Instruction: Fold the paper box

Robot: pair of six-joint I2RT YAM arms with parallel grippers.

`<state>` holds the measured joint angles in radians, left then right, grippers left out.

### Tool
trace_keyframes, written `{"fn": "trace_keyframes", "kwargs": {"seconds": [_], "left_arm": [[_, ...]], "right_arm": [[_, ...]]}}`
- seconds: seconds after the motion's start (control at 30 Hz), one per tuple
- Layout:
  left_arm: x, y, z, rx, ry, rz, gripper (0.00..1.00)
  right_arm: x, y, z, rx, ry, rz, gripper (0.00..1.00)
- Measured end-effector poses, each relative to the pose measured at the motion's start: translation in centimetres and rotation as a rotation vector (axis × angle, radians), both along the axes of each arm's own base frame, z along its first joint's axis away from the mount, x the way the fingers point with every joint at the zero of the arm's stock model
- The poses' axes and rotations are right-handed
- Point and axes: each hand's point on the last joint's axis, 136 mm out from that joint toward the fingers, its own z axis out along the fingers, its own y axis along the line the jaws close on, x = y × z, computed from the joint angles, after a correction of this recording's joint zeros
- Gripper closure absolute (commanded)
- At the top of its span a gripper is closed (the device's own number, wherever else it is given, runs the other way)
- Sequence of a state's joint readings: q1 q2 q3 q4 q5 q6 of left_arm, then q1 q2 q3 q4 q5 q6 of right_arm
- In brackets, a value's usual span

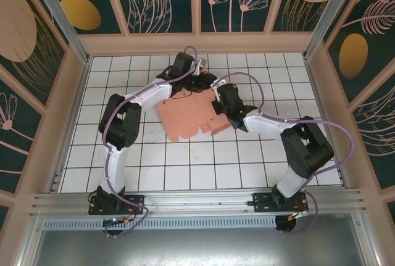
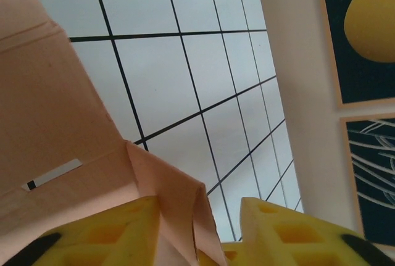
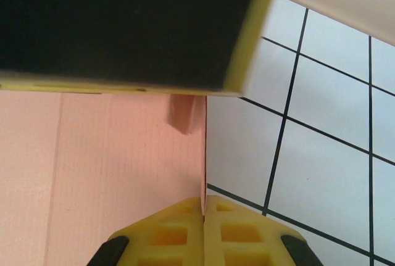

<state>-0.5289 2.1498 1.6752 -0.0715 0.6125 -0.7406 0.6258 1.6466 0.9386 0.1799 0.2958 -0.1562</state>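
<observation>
The salmon-pink paper box [image 1: 184,118] lies part-folded on the tiled floor, with scalloped flaps along its near edge. My left gripper [image 1: 199,84] is at its far edge. In the left wrist view that gripper [image 2: 199,209] is open; a folded pink flap [image 2: 176,192] stands between the yellow fingers against the left one, and there is a gap to the right finger [image 2: 278,229]. My right gripper [image 1: 218,103] is at the box's right side. In the right wrist view it [image 3: 203,200] is shut on the thin upright edge of a card wall [image 3: 123,167].
A white tiled floor [image 1: 185,167] with black lines is enclosed by low beige walls [image 1: 197,44]. A black pad with a yellow rim [image 3: 123,25], apparently the other gripper's finger, crosses the top of the right wrist view. A small white label [image 2: 54,174] is on the card.
</observation>
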Motion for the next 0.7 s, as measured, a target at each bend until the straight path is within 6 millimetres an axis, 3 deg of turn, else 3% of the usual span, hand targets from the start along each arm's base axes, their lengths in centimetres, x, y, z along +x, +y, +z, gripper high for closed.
{"fn": "trace_keyframes", "kwargs": {"seconds": [0.07, 0.17, 0.2, 0.27, 0.3, 0.43, 0.57, 0.7], "left_arm": [[-0.1, -0.1, 0.0, 0.000, 0.001, 0.000, 0.44], [0.0, 0.0, -0.1, 0.003, 0.006, 0.007, 0.71], [0.0, 0.0, -0.2, 0.007, 0.007, 0.009, 0.75], [0.1, 0.2, -0.3, 0.013, 0.005, 0.013, 0.74], [0.1, 0.2, -0.3, 0.014, 0.003, 0.013, 0.71], [0.1, 0.1, -0.2, 0.017, -0.009, 0.008, 0.38], [-0.1, 0.8, -0.2, 0.038, -0.030, 0.025, 0.24], [-0.9, 2.7, 0.5, 0.079, -0.078, 0.049, 0.10]], "right_arm": [[-0.1, 0.0, -0.2, -0.006, 0.005, 0.004, 1.00], [-0.1, 0.1, -0.3, -0.008, 0.005, 0.005, 1.00], [-0.1, 0.1, -0.2, -0.009, 0.005, 0.004, 1.00], [0.0, 0.1, -0.1, -0.009, 0.000, 0.000, 1.00], [0.0, 0.0, -0.1, -0.010, 0.000, -0.002, 1.00], [-0.1, 0.0, -0.2, -0.014, 0.005, -0.002, 1.00], [-0.2, 0.0, -0.4, -0.013, 0.012, 0.001, 1.00], [0.0, -0.1, -0.2, 0.032, 0.017, 0.008, 1.00]]}}
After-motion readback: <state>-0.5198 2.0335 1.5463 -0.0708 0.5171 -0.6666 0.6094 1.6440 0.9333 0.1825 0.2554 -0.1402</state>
